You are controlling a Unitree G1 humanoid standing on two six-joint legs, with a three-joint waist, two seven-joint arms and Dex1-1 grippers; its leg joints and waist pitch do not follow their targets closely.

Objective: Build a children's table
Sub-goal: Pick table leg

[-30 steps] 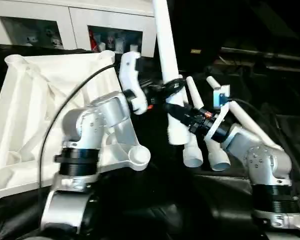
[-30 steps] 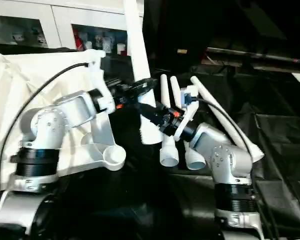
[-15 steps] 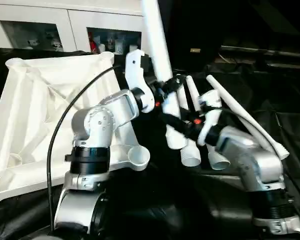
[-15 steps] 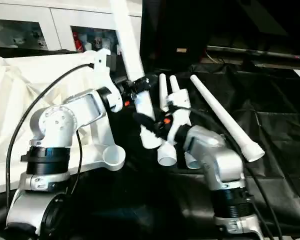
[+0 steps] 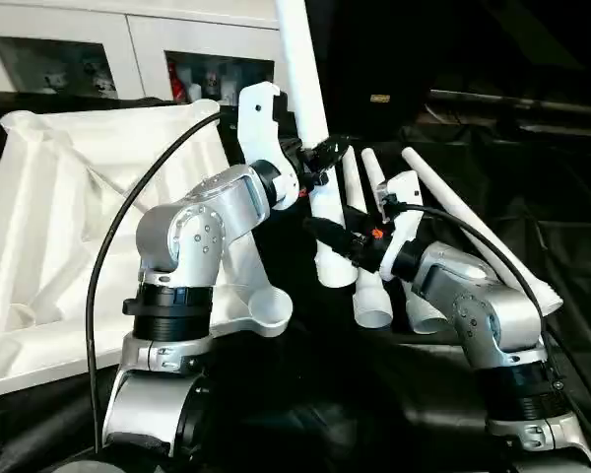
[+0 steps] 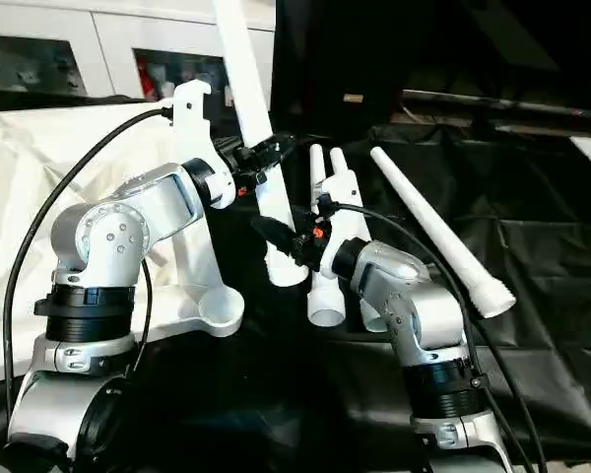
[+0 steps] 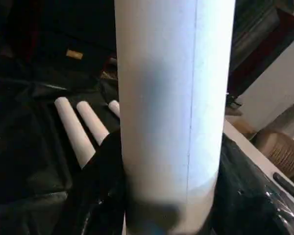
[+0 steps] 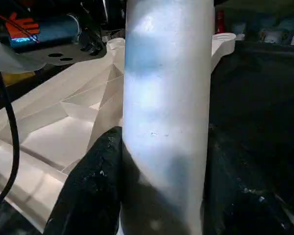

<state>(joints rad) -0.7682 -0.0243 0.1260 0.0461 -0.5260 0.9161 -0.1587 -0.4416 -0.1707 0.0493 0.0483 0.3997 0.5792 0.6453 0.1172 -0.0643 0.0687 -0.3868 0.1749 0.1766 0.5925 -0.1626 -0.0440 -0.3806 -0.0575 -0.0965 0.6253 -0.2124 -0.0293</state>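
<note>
The long, tapered, white plastic table leg [image 5: 308, 118] stood nearly upright between the two grippers, its wide end low and its narrow end running past the top of the head views. The left gripper [image 5: 315, 166] was clamped around the leg part-way up; in the left wrist view its black fingers [image 7: 95, 191] pressed against both sides of the leg. Just below it, the right gripper [image 5: 327, 233] gripped the same leg near its wide end, with one black finger [image 8: 90, 191] on each side in the right wrist view.

Beyond the right gripper, three more white tapered legs [image 5: 377, 256] lay on the black sheet [image 6: 532, 256], two close together side by side and the third [image 6: 435, 233] slanting off to that gripper's outer side. On the far side of the left arm, the white rectangular plastic tabletop [image 5: 59, 227] lay underside up, ribs showing, with a round corner socket [image 5: 266, 312] near that arm's forearm. A white glass-door cabinet [image 5: 128, 49] stood behind the tabletop.
</note>
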